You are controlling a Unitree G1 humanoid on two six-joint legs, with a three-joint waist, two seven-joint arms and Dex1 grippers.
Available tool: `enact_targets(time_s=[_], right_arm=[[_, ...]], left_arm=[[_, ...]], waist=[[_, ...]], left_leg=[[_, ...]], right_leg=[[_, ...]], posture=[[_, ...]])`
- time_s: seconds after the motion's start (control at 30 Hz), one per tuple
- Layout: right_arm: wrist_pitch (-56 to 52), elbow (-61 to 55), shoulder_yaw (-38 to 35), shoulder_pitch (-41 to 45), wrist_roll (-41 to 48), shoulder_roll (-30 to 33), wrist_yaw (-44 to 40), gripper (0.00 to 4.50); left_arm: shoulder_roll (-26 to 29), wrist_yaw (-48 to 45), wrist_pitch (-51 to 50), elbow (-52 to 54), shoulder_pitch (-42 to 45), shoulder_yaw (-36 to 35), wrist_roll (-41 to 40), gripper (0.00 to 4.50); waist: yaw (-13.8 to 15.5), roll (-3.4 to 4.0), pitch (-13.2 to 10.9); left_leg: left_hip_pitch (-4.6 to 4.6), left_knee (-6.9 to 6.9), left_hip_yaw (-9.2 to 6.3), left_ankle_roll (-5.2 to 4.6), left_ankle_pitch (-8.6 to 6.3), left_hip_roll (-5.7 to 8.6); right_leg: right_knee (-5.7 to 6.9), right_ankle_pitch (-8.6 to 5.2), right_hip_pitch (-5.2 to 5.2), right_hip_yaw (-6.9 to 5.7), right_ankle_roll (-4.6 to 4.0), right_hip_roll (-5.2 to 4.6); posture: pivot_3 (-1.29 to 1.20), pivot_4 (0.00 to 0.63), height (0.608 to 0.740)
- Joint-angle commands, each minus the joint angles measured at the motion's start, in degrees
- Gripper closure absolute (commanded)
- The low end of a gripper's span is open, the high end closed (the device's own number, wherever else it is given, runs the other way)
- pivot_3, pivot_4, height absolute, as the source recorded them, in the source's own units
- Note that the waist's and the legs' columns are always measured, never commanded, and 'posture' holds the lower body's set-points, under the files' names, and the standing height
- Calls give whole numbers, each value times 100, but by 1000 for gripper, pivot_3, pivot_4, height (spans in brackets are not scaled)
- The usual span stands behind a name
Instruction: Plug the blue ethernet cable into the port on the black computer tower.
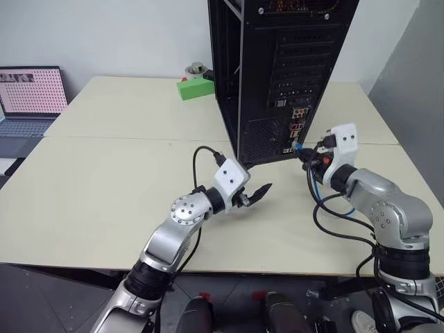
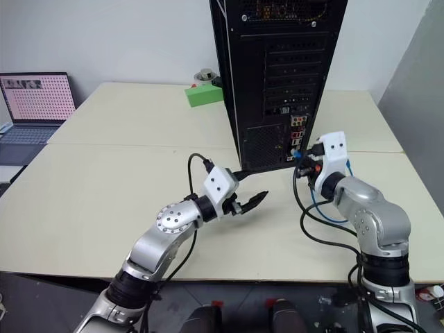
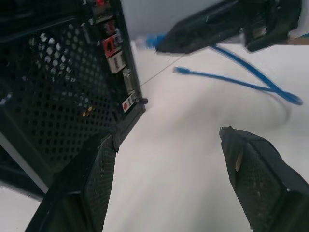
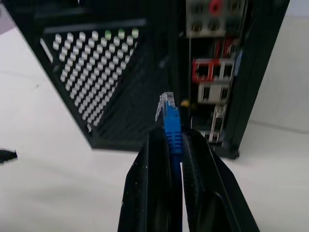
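The black computer tower (image 1: 277, 69) stands upright at the back of the table, its rear panel facing me. Low on that panel is the connector cluster (image 4: 207, 72) holding the port; I cannot tell which socket it is. My right gripper (image 1: 305, 154) is shut on the blue ethernet cable (image 4: 172, 130), just behind its clear plug (image 4: 166, 104). The plug points at the tower's lower rear, a short gap away. The cable's slack (image 3: 251, 77) loops on the table, its other end (image 3: 181, 70) lying loose. My left gripper (image 1: 258, 194) is open and empty, in front of the tower's base.
An open laptop (image 1: 31, 97) sits at the far left. A green box (image 1: 194, 88) and a small round object (image 1: 198, 68) lie behind the tower's left side. Black robot cords (image 1: 333, 222) hang by my right arm. A grey panel (image 1: 416, 83) stands at the right.
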State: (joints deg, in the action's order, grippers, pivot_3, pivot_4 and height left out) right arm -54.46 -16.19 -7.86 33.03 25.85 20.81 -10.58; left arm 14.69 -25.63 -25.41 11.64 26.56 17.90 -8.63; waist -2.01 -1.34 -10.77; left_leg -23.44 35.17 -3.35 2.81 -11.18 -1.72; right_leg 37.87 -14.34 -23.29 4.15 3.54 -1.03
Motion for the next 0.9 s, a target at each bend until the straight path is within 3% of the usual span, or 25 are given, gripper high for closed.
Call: enact_targets(time_s=[0.03, 0.9], right_arm=[[140, 201, -65, 365, -246, -91, 312, 4474], [655, 1461, 162, 1054, -783, -315, 140, 4474]], left_arm=[[-147, 166, -401, 242, 209, -138, 39, 996], [-302, 285, -900, 518, 177, -108, 144, 996]], waist=[[3, 0, 0], [0, 0, 0]], left_leg=[[-1, 0, 0, 0, 0, 0], [-4, -4, 1, 0, 0, 0]], right_leg=[[-1, 0, 0, 0, 0, 0], [-7, 0, -2, 1, -1, -1]], posture=[[0, 150, 740], [0, 150, 740]])
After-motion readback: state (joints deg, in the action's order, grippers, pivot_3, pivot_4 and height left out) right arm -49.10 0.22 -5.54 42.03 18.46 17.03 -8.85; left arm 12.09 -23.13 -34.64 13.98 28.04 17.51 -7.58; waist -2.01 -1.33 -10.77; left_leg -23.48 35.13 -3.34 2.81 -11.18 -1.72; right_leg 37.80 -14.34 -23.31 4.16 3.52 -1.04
